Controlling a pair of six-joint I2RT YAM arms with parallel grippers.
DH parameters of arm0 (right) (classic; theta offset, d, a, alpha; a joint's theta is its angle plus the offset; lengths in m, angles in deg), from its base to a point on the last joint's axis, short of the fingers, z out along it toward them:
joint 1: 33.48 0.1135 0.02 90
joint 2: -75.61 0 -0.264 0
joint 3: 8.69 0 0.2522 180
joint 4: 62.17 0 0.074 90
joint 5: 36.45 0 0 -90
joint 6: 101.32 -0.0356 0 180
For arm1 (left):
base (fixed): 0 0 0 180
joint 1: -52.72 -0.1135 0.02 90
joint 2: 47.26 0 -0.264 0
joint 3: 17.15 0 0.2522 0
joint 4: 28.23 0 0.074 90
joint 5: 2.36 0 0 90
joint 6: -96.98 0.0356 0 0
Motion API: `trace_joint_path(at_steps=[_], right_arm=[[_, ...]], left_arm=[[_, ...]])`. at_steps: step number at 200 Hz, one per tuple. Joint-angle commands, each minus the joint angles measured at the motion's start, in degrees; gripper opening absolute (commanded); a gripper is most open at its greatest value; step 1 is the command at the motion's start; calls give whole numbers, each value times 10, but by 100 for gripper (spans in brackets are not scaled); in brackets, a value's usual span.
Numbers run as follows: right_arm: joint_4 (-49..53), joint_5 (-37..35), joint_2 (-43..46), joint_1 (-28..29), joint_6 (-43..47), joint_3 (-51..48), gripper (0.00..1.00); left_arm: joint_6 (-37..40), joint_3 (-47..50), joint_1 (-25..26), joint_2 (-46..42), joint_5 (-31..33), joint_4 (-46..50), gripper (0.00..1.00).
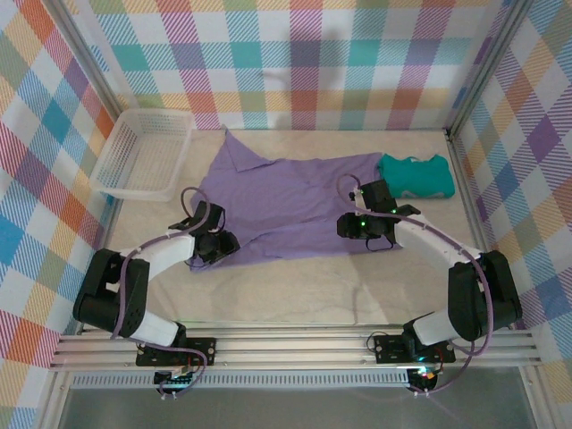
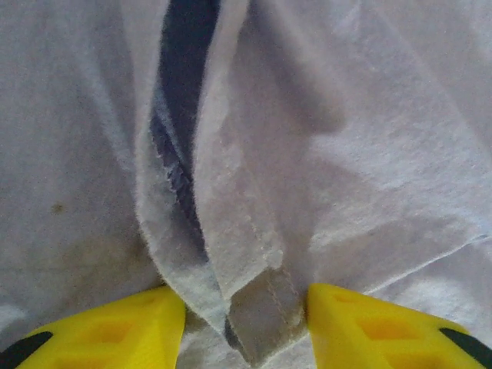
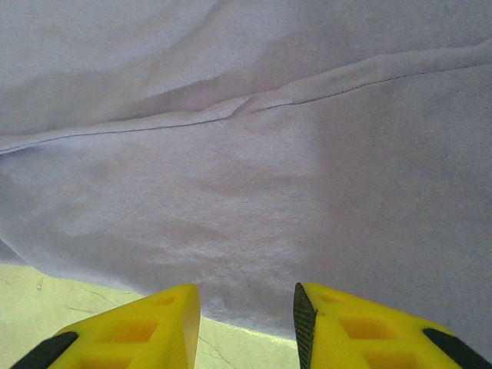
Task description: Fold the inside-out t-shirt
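On the table [image 1: 295, 299], basket [image 1: 181, 166] near lavender t-shirt [image 1: 286, 204].

Top view: bright, even overhead light, with soft, short shadows on the pale beige tabletop [image 1: 295, 286].
Left wrist view: dimmer, greyish. The lavender-purple cotton t-shirt [image 2: 369, 154] looks washed out, with a dark fold shadow at 12 o'clock.
Right wrist view: broad shadow toward 3 o'clock — yellow plastic fingers [image 3: 146, 327] of the right gripper [image 3: 246, 319] soft at 6 o'clock.

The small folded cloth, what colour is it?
The folded cloth is teal-green, clearest in the top external view.
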Motion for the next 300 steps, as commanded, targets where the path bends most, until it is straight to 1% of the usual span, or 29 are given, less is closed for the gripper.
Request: trace_joint_path(at_steps=[1,33,74,113,123,161,187,200,206,209,218,229,240,253,266,283,300], right_arm=[[-3,3,5,-1,-3,5,37],[-2,0,8,-1,-4,1,37],[-4,1,4,-1,-6,0,37],[-3,-3,2,-1,-7,2,37],[-1,-3,2,-1,-6,5,37],[7,-6,-3,-1,-1,15,37],[10,-7,-10,-1,0,21,36],[13,-9,-10,-1,0,24,37],[16,-10,-8,-1,1,26,37],[18,-11,-7,-1,2,27,37],[19,-14,-3,-1,3,28,37],[21,-17,-1,-1,3,28,39],[23,-23,-1,-1,0,28,41],[29,-36,-9,-1,-10,30,45],[34,-55,-25,-3,-18,35,48],[43,-66,-57,-17,-16,53,50],[37,-53,-91,-33,-9,74,50]], left_arm=[[7,-15,7,12,8,-7,41],[13,-25,8,12,13,-5,33],[17,-37,9,22,5,-6,23],[27,-58,8,36,-4,-7,5],[31,-67,9,36,-4,-2,1],[65,-131,9,50,12,31,0],[75,-206,10,115,2,26,0],[80,-260,11,161,-4,22,1],[83,-288,11,183,0,25,3],[85,-301,11,192,1,28,5],[94,-340,11,213,28,45,18],[107,-374,11,229,54,69,28],[114,-388,10,225,59,78,37],[121,-371,11,196,52,70,44],[122,-327,8,152,69,55,49],[116,-267,-17,111,70,43,51],[105,-227,-62,106,40,27,51]])
